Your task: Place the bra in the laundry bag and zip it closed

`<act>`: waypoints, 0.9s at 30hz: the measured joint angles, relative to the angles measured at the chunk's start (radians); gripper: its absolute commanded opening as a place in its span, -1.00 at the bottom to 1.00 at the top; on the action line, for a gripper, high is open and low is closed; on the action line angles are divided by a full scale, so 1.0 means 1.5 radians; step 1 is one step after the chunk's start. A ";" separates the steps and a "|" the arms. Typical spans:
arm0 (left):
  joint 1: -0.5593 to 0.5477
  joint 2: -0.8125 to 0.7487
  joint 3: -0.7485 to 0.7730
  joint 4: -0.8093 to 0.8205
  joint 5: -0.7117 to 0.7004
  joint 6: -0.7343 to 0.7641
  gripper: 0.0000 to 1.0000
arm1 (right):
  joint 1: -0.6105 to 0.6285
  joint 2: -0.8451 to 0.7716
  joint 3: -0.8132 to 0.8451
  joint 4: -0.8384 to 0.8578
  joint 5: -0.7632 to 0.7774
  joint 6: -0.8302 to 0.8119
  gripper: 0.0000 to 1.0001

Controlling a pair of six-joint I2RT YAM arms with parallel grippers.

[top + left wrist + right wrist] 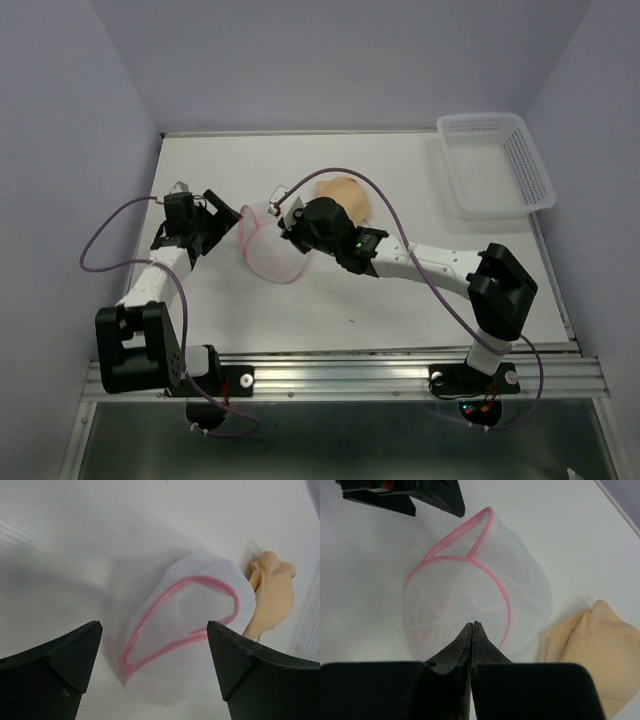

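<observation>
The laundry bag [268, 248] is a white mesh pod with a pink rim, lying mid-table with its opening gaping toward the left arm. It also shows in the left wrist view [192, 630] and the right wrist view [470, 585]. My right gripper [286, 222] is shut, its tips [474, 625] empty in the air above the bag's right side. My left gripper [228, 215] is open and empty just left of the bag, its fingers [75, 652] straddling the bag's near end without touching. The tan-peach bra [345, 190] lies crumpled on the table behind the bag [272, 592] [597, 647].
A white plastic lattice basket [495, 165] stands at the back right corner. Purple cables loop over both arms. The table's back wall is close behind the bra.
</observation>
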 measured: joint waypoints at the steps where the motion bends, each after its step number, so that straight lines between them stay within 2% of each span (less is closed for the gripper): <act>1: -0.009 0.032 0.015 0.009 0.014 0.013 0.98 | -0.001 0.000 0.000 0.000 -0.001 0.003 -0.99; 4: -0.026 0.110 0.052 0.037 0.041 0.041 0.95 | -0.001 0.000 0.000 -0.002 -0.001 0.009 -0.99; 6: -0.038 0.152 0.066 0.049 0.052 0.059 0.86 | -0.001 0.000 0.000 -0.003 0.000 0.012 -0.99; 7: -0.042 0.168 0.069 0.051 0.055 0.064 0.80 | -0.002 0.000 0.000 -0.004 0.000 0.013 -0.99; 9: -0.048 0.190 0.075 0.052 0.059 0.076 0.54 | -0.004 0.000 0.000 -0.005 0.000 0.017 -0.99; 13: -0.053 0.240 0.091 0.061 0.067 0.095 -0.31 | -0.011 0.000 0.000 -0.010 -0.009 0.033 -0.99; 14: -0.053 0.250 0.092 0.063 0.068 0.097 -0.72 | -0.018 0.000 0.000 -0.013 -0.018 0.045 -0.83; 16: -0.054 0.259 0.092 0.061 0.068 0.096 -1.00 | -0.033 0.002 0.002 -0.021 -0.044 0.065 -0.64; 17: -0.058 0.259 0.092 0.059 0.062 0.100 -1.00 | -0.045 0.005 0.003 -0.023 -0.062 0.079 -0.49; 20: -0.072 0.251 0.092 0.062 0.057 0.102 -1.00 | -0.078 0.018 0.008 -0.027 -0.123 0.112 -0.35; 22: -0.080 0.242 0.089 0.065 0.056 0.105 -1.00 | -0.106 0.037 0.024 -0.039 -0.198 0.130 -0.03; 24: -0.086 0.234 0.089 0.070 0.057 0.110 -1.00 | -0.136 0.066 0.051 -0.045 -0.275 0.139 0.22; 26: -0.091 0.231 0.089 0.075 0.057 0.115 -1.00 | -0.154 0.098 0.090 -0.063 -0.330 0.133 0.30; 27: -0.092 0.230 0.089 0.077 0.057 0.117 -1.00 | -0.160 0.119 0.117 -0.074 -0.354 0.128 0.44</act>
